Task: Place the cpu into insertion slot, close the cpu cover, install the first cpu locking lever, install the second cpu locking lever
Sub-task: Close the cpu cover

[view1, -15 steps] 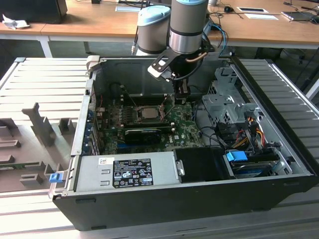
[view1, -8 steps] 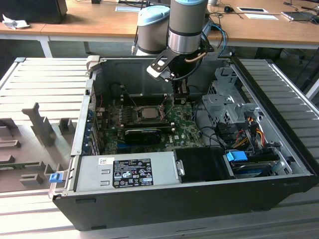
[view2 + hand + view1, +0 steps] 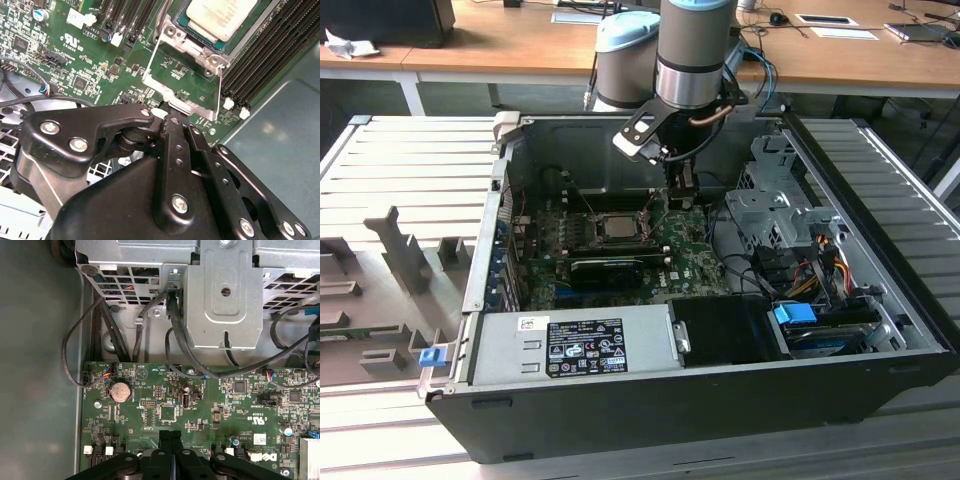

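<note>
Gripper [image 3: 170,118]: fingers pressed together, nothing visible between them. In the first wrist view the two fingers [image 3: 163,450] likewise meet along a thin seam. Reads as a closed tip used as a pusher, not a pinch.

The tip sits right at the free edge of the cover [image 3: 157,86], on the side away from the slot [image 3: 191,46]. Touching or just off it, can't tell.

Cover is open: hinged at the slot's rim, frame leaning out toward the gripper. The green motherboard [image 3: 100,65] shows through its window. Coming in behind the free edge makes sense to me, since a push from there would tip the frame back over the slot.

Cpu [image 3: 225,15] lies flat inside the slot, pale metal top up, square to the rim. It looks seated, so I'd call the placing step done and the cover step in hand. Locking levers: can't pick them out with confidence.

Outward from the slot:
- Memory slots [image 3: 272,55] run alongside it.
- The graphics card [image 3: 610,268] lies just beside it, on the camera's side in the exterior view.
- The arm drops near-vertical just beside the slot, on the exterior view's right.
- Coin battery [image 3: 120,390], then cables [image 3: 175,340] and the drive cage [image 3: 220,300], lie further out from the slot than the gripper.

My guess is the steep approach keeps the wrist clear of the cage and the cable loops inside the case [image 3: 720,400].
</note>
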`<act>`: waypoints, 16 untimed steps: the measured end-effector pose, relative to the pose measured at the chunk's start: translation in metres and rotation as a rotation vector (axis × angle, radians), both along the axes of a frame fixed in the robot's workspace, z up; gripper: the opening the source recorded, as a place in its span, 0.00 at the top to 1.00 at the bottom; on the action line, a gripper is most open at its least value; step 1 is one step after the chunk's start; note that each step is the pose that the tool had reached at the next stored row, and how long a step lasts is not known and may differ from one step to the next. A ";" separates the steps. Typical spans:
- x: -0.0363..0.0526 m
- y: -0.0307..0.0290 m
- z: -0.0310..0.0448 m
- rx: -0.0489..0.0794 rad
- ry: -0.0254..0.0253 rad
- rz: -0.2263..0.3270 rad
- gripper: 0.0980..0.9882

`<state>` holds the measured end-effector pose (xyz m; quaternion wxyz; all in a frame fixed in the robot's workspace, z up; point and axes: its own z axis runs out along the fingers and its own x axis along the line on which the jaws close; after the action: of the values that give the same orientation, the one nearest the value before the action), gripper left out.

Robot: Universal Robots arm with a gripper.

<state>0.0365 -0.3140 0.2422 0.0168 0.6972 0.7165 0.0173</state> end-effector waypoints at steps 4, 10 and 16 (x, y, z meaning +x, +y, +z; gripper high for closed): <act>-0.0021 0.0000 -0.0004 0.000 0.0000 0.000 0.99; -0.0042 0.0000 -0.0006 0.000 0.0000 0.000 0.99; -0.0055 0.0000 -0.0010 0.000 0.0000 0.000 0.99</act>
<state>0.0310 -0.3140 0.2412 0.0168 0.6972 0.7165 0.0173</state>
